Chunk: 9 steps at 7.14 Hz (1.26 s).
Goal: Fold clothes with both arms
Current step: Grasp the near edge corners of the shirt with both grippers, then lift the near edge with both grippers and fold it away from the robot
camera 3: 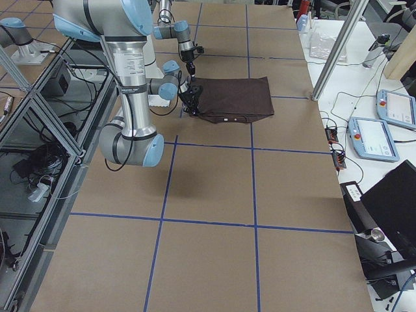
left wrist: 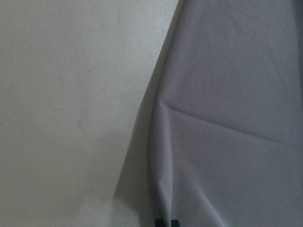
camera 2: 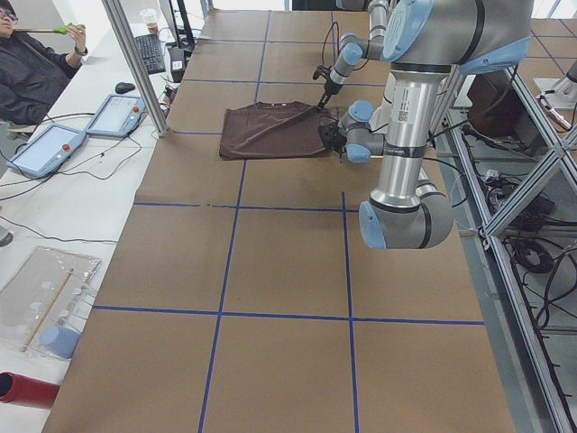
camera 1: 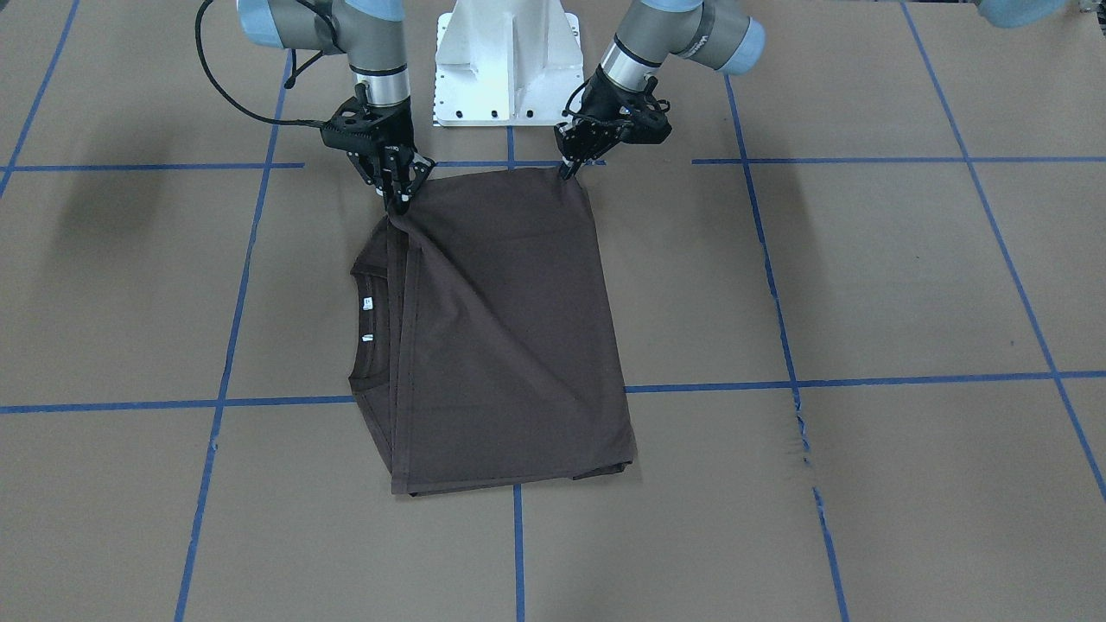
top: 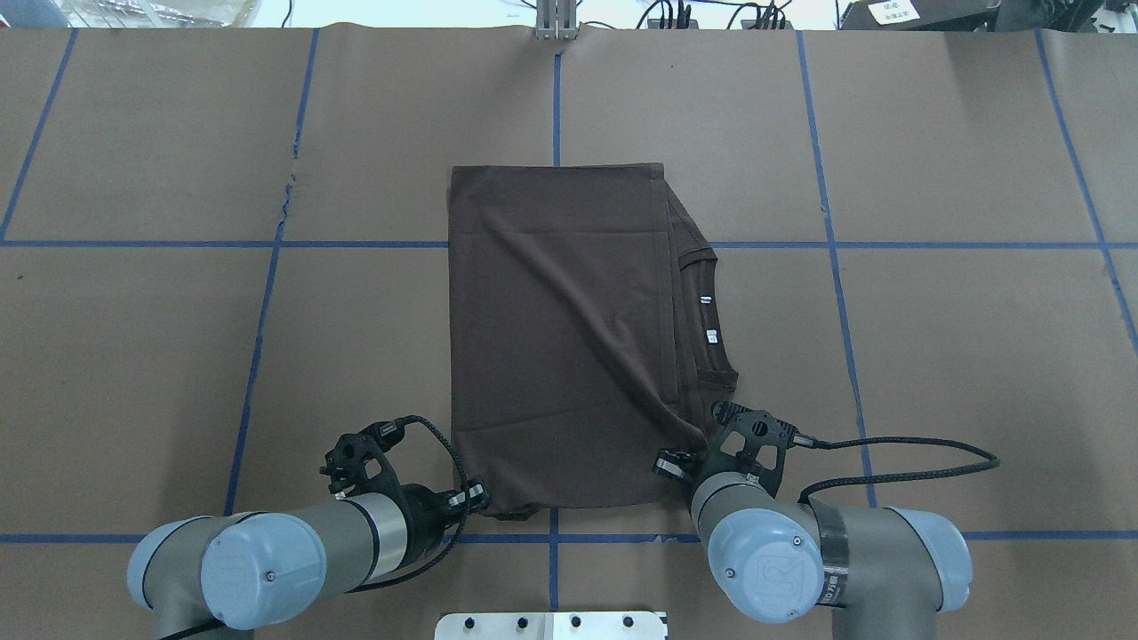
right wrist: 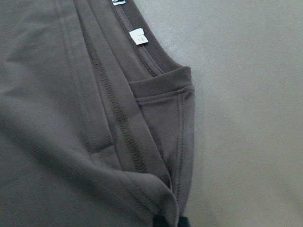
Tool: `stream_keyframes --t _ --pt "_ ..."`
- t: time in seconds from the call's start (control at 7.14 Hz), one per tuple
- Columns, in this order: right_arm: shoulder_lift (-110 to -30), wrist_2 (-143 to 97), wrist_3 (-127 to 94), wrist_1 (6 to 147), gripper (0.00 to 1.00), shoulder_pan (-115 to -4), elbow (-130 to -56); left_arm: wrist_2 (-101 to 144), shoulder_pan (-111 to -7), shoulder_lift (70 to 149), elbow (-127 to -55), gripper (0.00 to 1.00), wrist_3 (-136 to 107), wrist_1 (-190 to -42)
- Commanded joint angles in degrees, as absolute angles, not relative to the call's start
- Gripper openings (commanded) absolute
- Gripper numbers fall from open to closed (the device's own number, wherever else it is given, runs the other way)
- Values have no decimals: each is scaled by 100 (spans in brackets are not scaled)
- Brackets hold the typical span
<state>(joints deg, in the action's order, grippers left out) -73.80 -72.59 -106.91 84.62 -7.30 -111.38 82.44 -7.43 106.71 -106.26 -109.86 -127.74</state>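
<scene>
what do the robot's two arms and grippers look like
Both the left arm and the right arm are grey-and-silver metal tubes with rounded light blue joint caps. The right arm wears a black band with pale lettering, and its cap bears an embossed logo. Each ends in a black, skeletal two-finger gripper, the left gripper and the right gripper, fed by a black braided cable.
</scene>
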Motion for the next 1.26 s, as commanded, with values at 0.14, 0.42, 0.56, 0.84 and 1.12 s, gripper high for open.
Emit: stream_keyframes --t 0.14,0.42,0.56,0.84,1.12 --pt "-7348 -7251 -10775 8464 0 -729 -11136 8244 -747 10679 -10626 0 -10986 -12779" --pt "-7191 -7251 -10837 8481 0 -799 -11328 8322 -808 10583 -11105 0 -10864 -12553" --pt "-7155 -7277 -10828 8873 0 -817 -11782 8750 -835 10512 -11858 0 -10733 -11498" --pt "-6953 -7469 -10924 10434 0 -809 -13203 9034 -835 10599 -13588 0 -10731 -9537" --pt "-6673 -7708 -10960 11335 0 -774 -13747 9246 -835 10818 -14405 0 -10731 -8353"
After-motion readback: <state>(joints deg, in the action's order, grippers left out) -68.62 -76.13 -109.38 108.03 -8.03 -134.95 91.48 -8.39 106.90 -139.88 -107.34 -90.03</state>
